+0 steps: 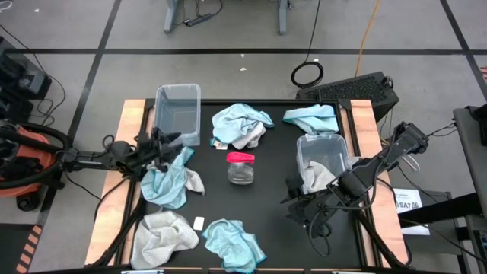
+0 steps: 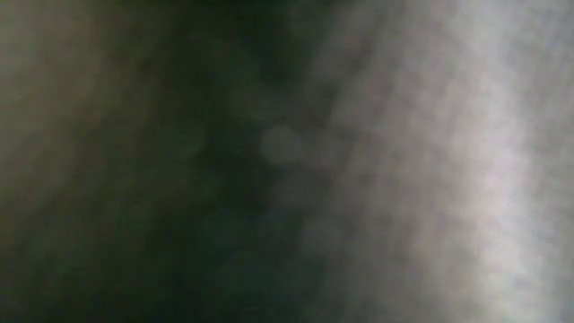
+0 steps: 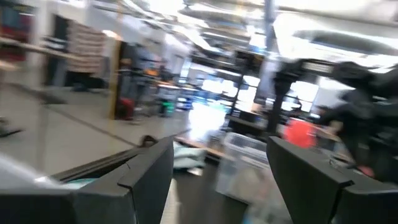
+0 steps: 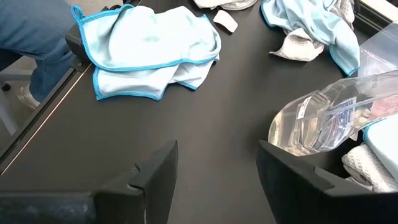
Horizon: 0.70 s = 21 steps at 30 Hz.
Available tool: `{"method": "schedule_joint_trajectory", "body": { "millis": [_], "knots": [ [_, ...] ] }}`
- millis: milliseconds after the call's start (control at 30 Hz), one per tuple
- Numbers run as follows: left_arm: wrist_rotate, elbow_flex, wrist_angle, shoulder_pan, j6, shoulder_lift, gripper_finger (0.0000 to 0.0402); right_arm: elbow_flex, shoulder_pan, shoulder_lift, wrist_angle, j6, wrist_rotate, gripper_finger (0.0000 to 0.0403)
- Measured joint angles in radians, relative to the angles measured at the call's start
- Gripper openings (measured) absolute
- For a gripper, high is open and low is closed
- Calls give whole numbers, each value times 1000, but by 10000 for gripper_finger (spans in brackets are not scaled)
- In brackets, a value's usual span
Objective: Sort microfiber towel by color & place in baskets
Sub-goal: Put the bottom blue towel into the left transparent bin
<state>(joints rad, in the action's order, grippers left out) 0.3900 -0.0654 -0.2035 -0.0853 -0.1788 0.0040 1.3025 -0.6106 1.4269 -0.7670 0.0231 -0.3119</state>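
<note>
Two clear baskets stand on the black mat: one bare at the far left (image 1: pixel 176 113), and one at the right (image 1: pixel 323 156) with a grey towel lying in it. Loose towels lie on the mat: a blue and grey pile (image 1: pixel 242 125), a blue one at the far right (image 1: pixel 312 118), a blue and grey one (image 1: pixel 171 181), a grey one (image 1: pixel 162 237) and a blue one near the front edge (image 1: pixel 232 242) (image 4: pixel 149 53). My left gripper (image 1: pixel 163 144) (image 3: pixel 217 180) is open, beside the left basket. My right gripper (image 1: pixel 297 202) (image 4: pixel 217 174) is open above bare mat.
A small clear jar with a pink lid (image 1: pixel 240 167) (image 4: pixel 323 121) stands mid-table. A small white piece (image 1: pixel 198 223) lies near the front towels. A person's leg in jeans (image 4: pixel 31 31) shows by the table's edge. The low view shows only blur.
</note>
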Motion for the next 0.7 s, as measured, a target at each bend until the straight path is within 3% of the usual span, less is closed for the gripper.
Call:
{"method": "schedule_joint_trajectory", "body": {
  "millis": [233,500,700],
  "knots": [
    [-184,0,1,0,-26,46,263,0,0,0,0,-7,0,208],
    [-262,-7,-61,0,-47,175,263,0,1,0,0,-9,-3,208],
    [-293,-102,-68,-9,14,327,263,0,3,0,0,-18,-4,208]
  ]
}}
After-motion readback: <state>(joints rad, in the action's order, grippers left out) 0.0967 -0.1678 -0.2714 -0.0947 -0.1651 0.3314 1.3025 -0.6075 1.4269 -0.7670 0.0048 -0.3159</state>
